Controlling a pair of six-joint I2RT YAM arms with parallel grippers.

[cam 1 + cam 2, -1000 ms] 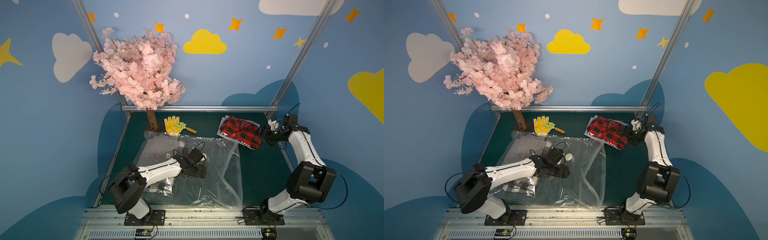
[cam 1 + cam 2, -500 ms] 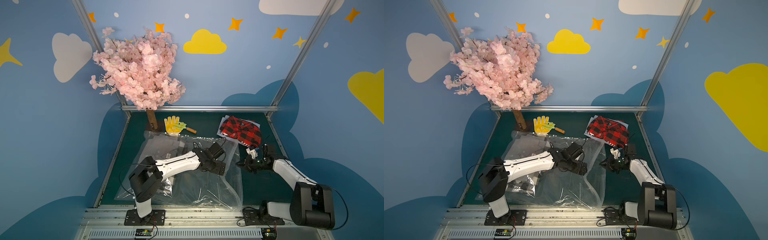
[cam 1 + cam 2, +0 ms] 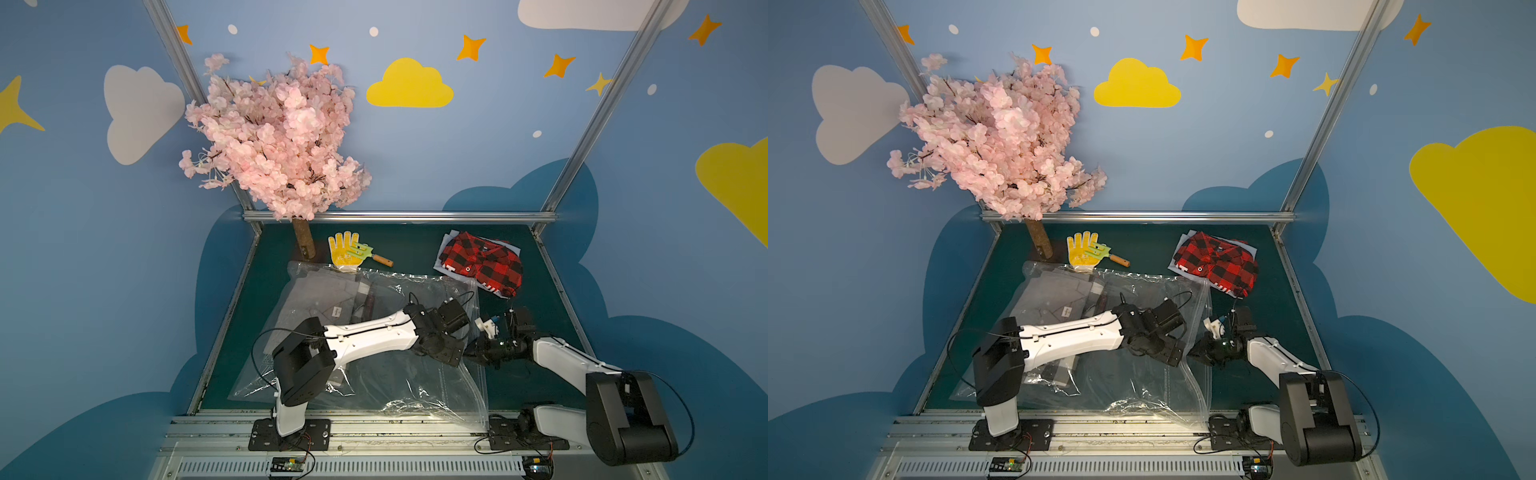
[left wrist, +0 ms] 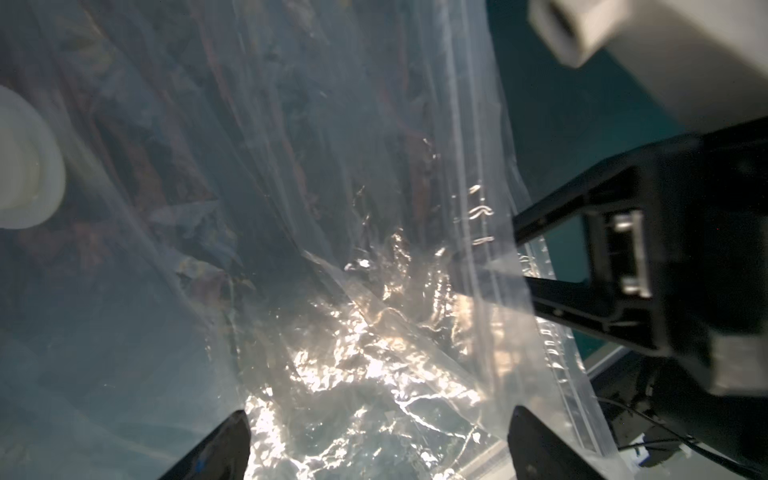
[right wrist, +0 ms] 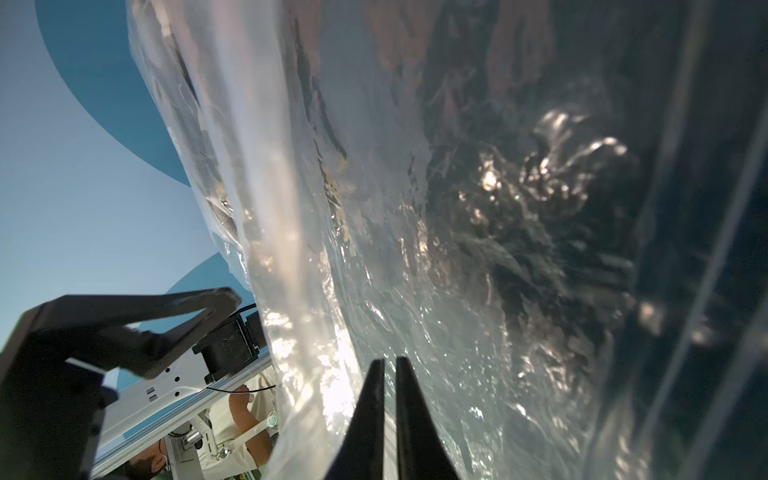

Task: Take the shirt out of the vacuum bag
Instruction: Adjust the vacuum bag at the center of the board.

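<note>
The vacuum bag (image 3: 386, 386) (image 3: 1133, 386) lies flat and crinkled across the green table. A folded grey shirt (image 3: 320, 297) (image 3: 1050, 297) shows through its far left part. My left gripper (image 3: 451, 357) (image 4: 380, 419) hovers open over the bag's right part, with only plastic (image 4: 332, 208) below its spread fingers. The round white valve (image 4: 20, 166) is off to one side. My right gripper (image 3: 473, 353) (image 5: 388, 365) sits at the bag's right zip edge. Its jaws are shut on a fold of the film (image 5: 457, 249).
A red plaid shirt (image 3: 482, 262) rests on folded clothes at the back right, outside the bag. A yellow glove (image 3: 344, 249) and a small green rake (image 3: 365, 252) lie beside the blossom tree's trunk (image 3: 303, 243). Metal rails edge the table.
My right arm swung from beside the plaid shirt down to the bag's right edge, and its jaws closed there. My left arm reached right across the bag.
</note>
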